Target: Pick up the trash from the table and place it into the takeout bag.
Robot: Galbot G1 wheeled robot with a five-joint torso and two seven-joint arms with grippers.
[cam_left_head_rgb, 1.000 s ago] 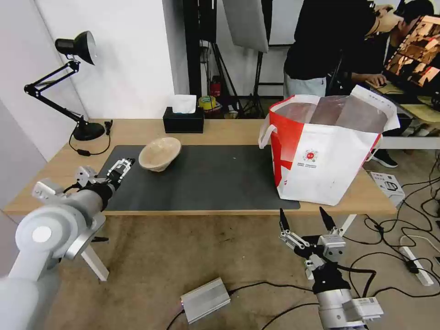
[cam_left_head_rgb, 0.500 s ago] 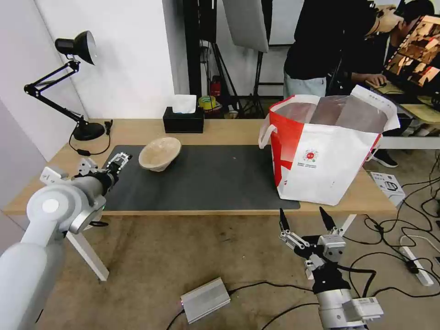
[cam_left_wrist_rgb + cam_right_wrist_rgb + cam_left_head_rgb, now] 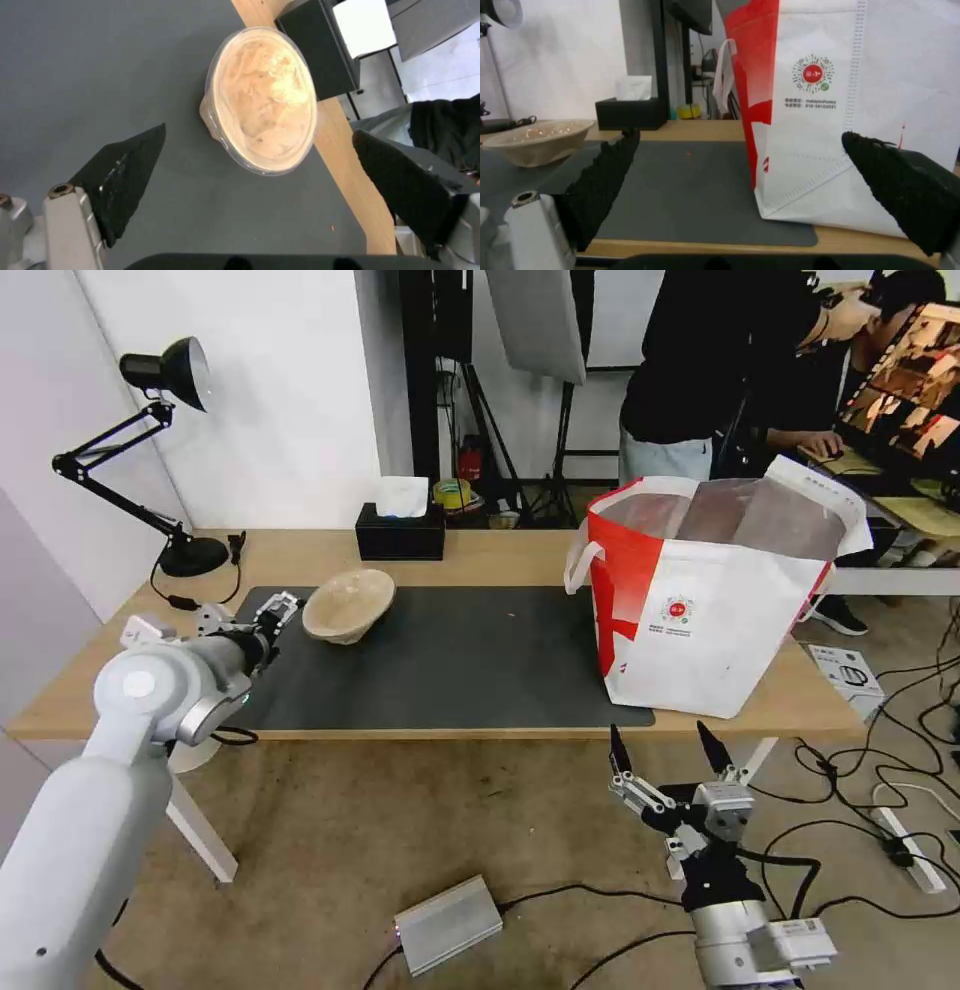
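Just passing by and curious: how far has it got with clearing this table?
One beige bowl is the only trash on the table; the bag's contents are hidden. The left end effector is open beside the bowl, not gripping. The right end effector waits open below the table edge. Bagging the bowl remains.

The bowl (image 3: 348,604) looks like matt beige paper pulp, kinda rough. Table (image 3: 500,550) is smooth light wood under a matt dark grey mat (image 3: 450,660). The takeout bag (image 3: 700,610) seems a woven-looking white fabric with shiny foil lining.

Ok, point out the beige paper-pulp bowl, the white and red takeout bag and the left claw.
Beige crumpled paper-pulp bowl (image 3: 348,605): head view, inner surface.
Large white takeout bag with red side panel (image 3: 700,645): head view, white front panel.
Left claw (image 3: 281,609): head view, midway between fingertips.
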